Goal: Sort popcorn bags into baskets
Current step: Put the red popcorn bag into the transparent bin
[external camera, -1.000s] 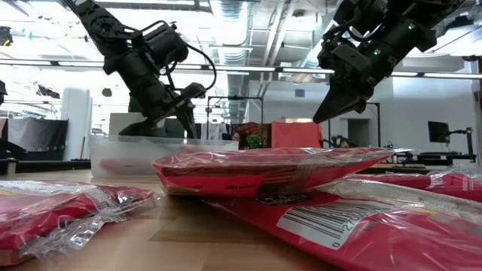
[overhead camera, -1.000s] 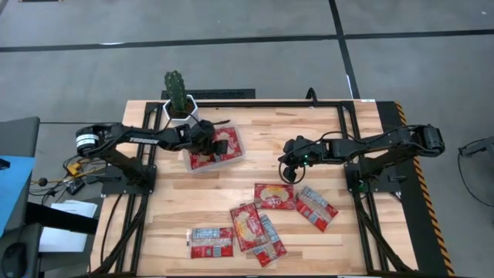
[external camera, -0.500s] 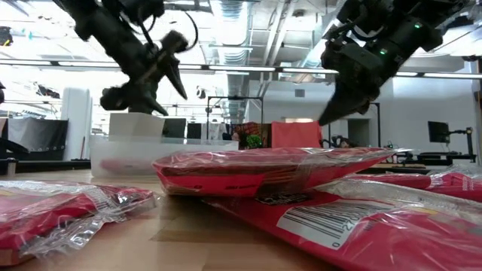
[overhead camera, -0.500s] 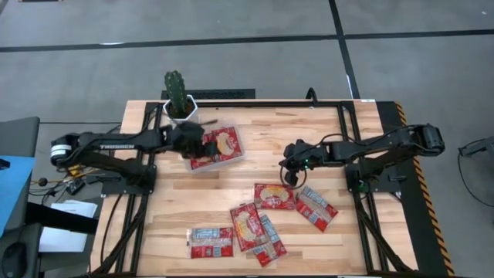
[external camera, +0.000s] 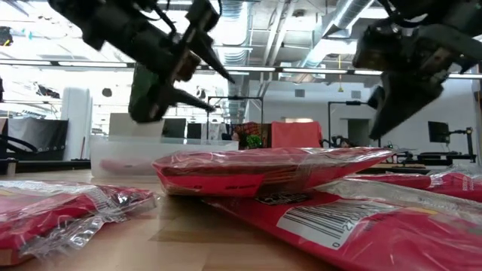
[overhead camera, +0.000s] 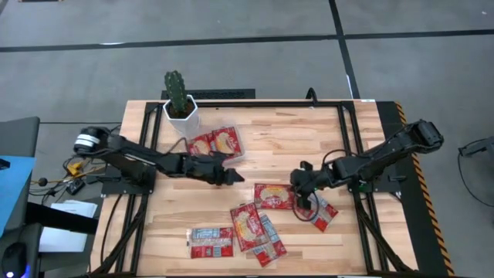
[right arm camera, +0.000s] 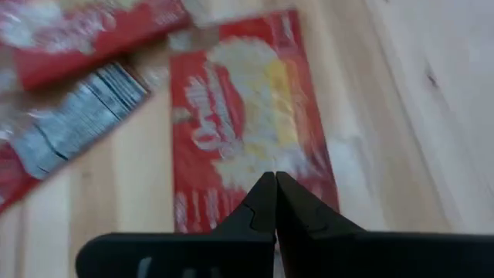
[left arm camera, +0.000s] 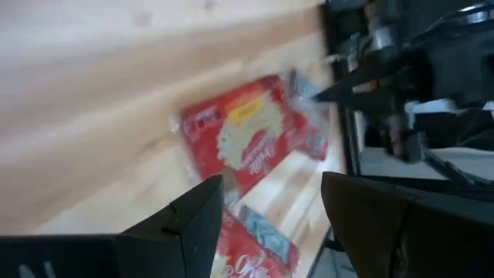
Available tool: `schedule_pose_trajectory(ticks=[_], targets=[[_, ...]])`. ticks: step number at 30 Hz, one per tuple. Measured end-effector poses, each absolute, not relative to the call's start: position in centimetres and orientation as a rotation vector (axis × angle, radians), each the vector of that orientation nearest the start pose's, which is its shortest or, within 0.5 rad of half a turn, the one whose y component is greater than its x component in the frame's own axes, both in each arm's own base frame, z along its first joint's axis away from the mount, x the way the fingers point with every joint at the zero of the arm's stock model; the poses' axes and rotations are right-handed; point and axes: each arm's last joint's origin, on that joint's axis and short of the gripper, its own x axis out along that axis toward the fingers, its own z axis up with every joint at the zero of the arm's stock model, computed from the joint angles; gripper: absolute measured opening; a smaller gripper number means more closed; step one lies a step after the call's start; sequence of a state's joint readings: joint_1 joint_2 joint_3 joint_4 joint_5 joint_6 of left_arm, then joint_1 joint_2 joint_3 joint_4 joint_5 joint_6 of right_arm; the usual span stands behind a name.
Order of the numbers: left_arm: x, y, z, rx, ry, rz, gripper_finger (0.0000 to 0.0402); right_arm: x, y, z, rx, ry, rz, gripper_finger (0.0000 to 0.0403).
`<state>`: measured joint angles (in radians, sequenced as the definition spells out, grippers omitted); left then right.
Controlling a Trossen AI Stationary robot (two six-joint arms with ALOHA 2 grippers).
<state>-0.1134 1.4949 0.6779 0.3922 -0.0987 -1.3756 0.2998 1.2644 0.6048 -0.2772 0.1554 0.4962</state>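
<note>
Several red popcorn bags lie flat on the near middle of the wooden table, among them one with a popcorn picture and one to its right. The clear tray sits near the far left and has two bags lying in it. My left gripper is open, in the air between the tray and the loose bags. My right gripper is shut and hovers over the popcorn-picture bag, clear of it.
A white hexagonal pot with a cactus stands at the far left, just behind the tray. More bags lie near the near edge. Bare wood shows across the far middle and right of the table.
My left gripper has lifted out of the tray and swung toward the near edge and the right, out over the table's middle. My right gripper has moved toward the near edge, coming over the loose bags. The bags have stayed where they were.
</note>
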Motion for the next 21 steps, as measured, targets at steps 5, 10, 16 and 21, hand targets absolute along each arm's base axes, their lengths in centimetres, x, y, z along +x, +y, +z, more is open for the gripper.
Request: schedule_pose_trajectory(ticks=[5, 10, 16, 21], targets=[[31.5, -4.4, 16.8, -1.289, 0.467, 0.284, 0.0206, 20.5, 8.4, 17.0, 0.26, 1.007, -0.066, 0.0017], [32.9, -4.8, 16.6, -1.209, 0.518, 0.228, 0.0206, 20.0, 10.0, 17.2, 0.324, 0.966, -0.087, 0.0016], [32.2, -4.2, 15.2, -1.168, 0.608, 0.338, 0.0206, 20.4, 9.7, 16.2, 0.385, 0.949, -0.262, 0.002], [31.9, -4.3, 14.7, -1.166, 0.615, 0.355, 0.0206, 21.4, 9.8, 14.2, 0.429, 1.007, -0.293, 0.0017]])
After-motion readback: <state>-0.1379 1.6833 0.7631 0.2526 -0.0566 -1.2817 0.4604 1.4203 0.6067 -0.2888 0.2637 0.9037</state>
